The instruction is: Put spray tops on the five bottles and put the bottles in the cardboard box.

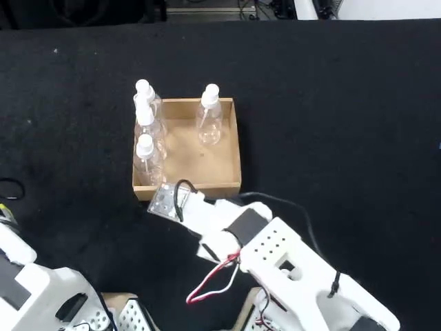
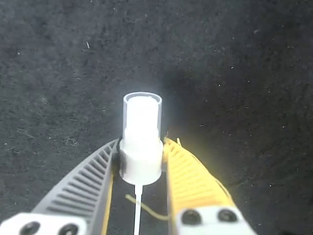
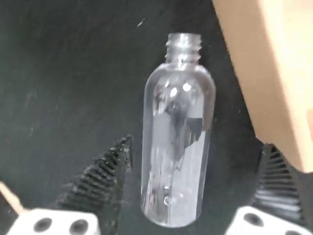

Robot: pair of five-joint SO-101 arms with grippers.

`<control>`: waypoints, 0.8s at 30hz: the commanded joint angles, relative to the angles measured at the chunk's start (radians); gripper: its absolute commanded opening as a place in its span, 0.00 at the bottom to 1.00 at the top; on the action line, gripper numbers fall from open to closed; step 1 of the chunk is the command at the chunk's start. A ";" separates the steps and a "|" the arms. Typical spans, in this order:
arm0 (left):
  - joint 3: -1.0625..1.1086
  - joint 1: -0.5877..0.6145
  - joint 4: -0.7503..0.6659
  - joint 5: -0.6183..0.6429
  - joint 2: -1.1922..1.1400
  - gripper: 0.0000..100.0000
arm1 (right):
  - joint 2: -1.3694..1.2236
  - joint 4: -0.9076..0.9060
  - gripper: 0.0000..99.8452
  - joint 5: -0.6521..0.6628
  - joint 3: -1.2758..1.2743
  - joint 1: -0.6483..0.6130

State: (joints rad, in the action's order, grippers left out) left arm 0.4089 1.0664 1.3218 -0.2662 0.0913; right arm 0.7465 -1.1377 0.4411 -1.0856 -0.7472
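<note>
An uncapped clear bottle [image 3: 178, 127] lies on the black table beside the cardboard box wall [image 3: 264, 58]. My right gripper [image 3: 195, 146] stands open around it, one finger on each side and neither touching it. My left gripper [image 2: 141, 161] is shut on a white spray top [image 2: 141, 142] with a clear cap, its thin dip tube hanging back between the fingers. In the high view the cardboard box [image 1: 231, 181] holds three capped bottles [image 1: 148, 131] along its left wall and one more [image 1: 209, 117] at the back right. The right arm [image 1: 262, 248] reaches to the box's front edge.
Black cloth [image 1: 344, 103] covers the whole table. The left arm's white body [image 1: 34, 289] sits at the bottom left corner. A red and white cable [image 1: 210, 283] loops off the right arm. Open table lies left and right of the box.
</note>
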 commanded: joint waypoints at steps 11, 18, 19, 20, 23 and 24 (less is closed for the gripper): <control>-0.010 0.007 -0.011 0.006 0.054 0.04 | -0.031 0.143 0.35 -0.006 -0.131 -0.003; -0.015 0.018 -0.012 0.005 0.054 0.04 | -0.028 0.025 0.10 0.244 -0.071 0.183; -0.015 0.018 -0.012 0.005 0.054 0.04 | -0.028 -0.020 0.10 0.307 -0.051 0.236; -0.015 0.015 -0.012 0.005 0.054 0.04 | -0.028 -0.068 0.10 0.376 -0.028 0.296; -0.016 0.004 -0.012 0.006 0.054 0.04 | -0.028 -0.213 0.10 0.601 0.048 0.496; -0.016 -0.005 -0.012 0.006 0.054 0.04 | -0.028 -0.258 0.10 0.678 0.076 0.568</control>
State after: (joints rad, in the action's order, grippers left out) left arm 0.4089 1.0756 1.3218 -0.2662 0.0913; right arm 0.7158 -1.2681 0.9045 -1.1239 -0.3821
